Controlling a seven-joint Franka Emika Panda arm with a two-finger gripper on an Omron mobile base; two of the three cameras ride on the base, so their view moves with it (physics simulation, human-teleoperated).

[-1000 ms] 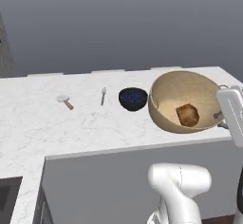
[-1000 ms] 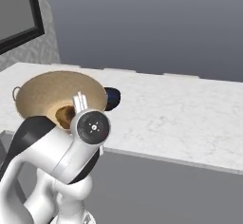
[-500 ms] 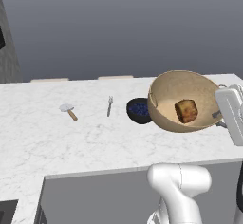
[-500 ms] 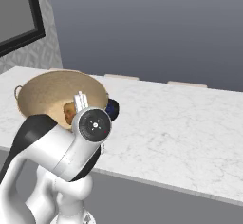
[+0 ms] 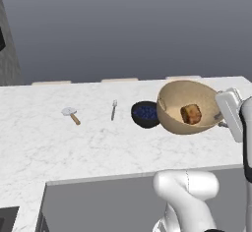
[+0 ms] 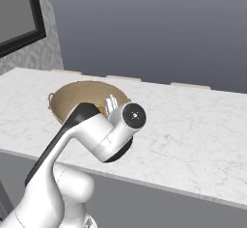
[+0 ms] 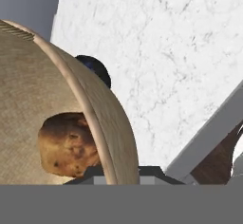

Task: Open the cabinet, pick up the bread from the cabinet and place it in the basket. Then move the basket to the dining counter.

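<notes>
White marble with grey veins makes up the dining counter [image 5: 74, 147] in the left base view, and the tan basket [image 5: 172, 118] sits tilted above it near its right end, mouth turned toward the camera. The bread [image 5: 191, 114] lies inside the basket, against its far wall. The gripper [image 5: 224, 124] meets the basket's right rim, where a small loop handle shows; its jaws are nearly closed on that rim, so the basket is held. Just left of the basket, touching or nearly so, is a dark bowl of blueberries [image 5: 144, 114]. Further left of the basket lie a fork [image 5: 113, 109] and then a small wooden-handled tool [image 5: 71, 114], both flat on the marble.

From the right base view, the basket [image 6: 72, 96] sits over the counter [image 6: 193, 135] behind the white arm, which hides much of it.

Along the hand view, the basket's rim [image 7: 102, 118] curves down between the finger tips, with the bread [image 7: 66, 144] inside against the woven wall. The blueberry bowl [image 7: 97, 69] peeks out just behind the rim, over the marble [image 7: 171, 52].
</notes>
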